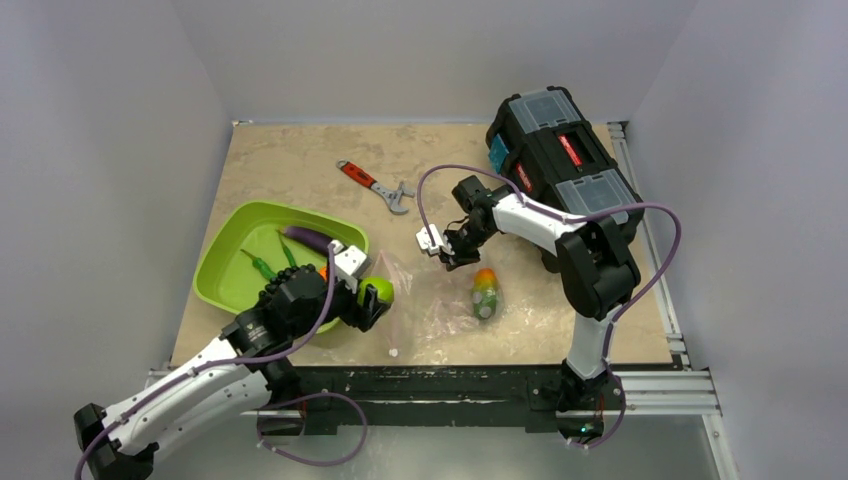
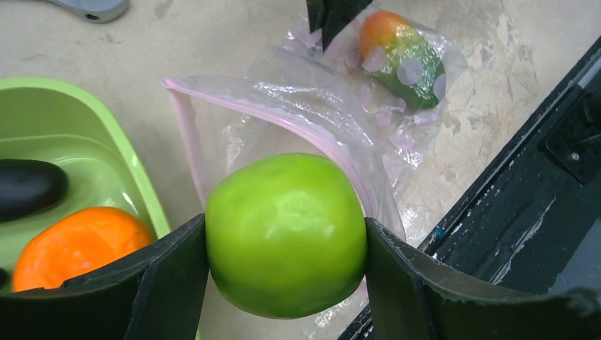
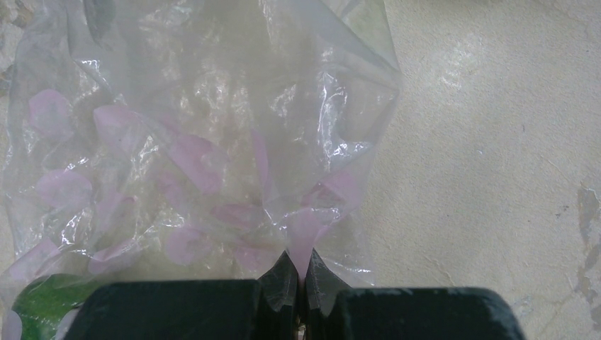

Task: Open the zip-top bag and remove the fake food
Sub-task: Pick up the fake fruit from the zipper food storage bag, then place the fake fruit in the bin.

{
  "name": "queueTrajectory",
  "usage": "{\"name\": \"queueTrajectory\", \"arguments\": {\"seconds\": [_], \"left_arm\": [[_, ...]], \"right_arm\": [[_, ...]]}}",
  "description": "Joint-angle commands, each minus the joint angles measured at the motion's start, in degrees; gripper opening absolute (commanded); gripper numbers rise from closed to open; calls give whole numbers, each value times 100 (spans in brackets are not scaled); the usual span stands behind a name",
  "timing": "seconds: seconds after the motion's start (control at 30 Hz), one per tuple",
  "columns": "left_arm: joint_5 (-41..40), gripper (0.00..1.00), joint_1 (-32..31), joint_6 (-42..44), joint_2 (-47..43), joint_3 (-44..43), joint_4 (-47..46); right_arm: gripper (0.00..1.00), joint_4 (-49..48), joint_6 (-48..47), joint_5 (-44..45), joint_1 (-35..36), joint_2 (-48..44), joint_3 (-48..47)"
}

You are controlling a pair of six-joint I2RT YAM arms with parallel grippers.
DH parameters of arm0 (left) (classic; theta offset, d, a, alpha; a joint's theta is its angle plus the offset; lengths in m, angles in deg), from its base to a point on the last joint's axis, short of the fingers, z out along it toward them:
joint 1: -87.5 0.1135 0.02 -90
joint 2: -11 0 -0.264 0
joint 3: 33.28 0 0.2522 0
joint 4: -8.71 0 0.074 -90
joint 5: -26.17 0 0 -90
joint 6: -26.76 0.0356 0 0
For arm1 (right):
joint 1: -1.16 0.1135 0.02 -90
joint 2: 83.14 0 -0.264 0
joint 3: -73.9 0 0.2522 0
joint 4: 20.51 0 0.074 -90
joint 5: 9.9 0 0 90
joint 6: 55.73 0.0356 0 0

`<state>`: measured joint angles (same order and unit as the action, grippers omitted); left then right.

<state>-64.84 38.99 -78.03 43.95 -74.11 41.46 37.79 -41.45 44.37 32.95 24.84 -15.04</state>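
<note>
Low and left of centre, the left gripper [image 1: 375,293] clamps one green apple [image 2: 287,234] between its fingers [image 2: 163,283] beside the tray [image 1: 225,262], which holds one eggplant [image 1: 308,238], two green pods [image 1: 262,266] and one orange [image 2: 78,244]. Right of it lies one clear bag [image 1: 440,315] with one orange-green fruit [image 1: 485,293] inside, its upper edge pinched by the right gripper [image 1: 447,257], fingers pressed together.

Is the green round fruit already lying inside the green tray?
No, the left end effector grips the green round fruit between its fingers, outside the green tray rim.
</note>
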Motion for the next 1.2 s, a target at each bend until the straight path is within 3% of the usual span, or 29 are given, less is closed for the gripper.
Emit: {"name": "queueTrajectory", "arguments": {"seconds": [0.0, 0.7, 0.9, 1.17], "left_arm": [[-682, 0, -14, 72, -288, -539, 607], [-3024, 0, 44, -969, -385, -1010, 1986], [-3109, 0, 411, -1032, -119, -1118, 1992], [-2788, 0, 1364, -1035, 403, -1264, 1640]], "right_arm": [[0, 47, -100, -171, -20, -199, 30], [0, 54, -92, -163, -25, -174, 42], [0, 47, -96, -161, -27, -155, 38], [0, 47, -101, -163, -26, -138, 38]]}}
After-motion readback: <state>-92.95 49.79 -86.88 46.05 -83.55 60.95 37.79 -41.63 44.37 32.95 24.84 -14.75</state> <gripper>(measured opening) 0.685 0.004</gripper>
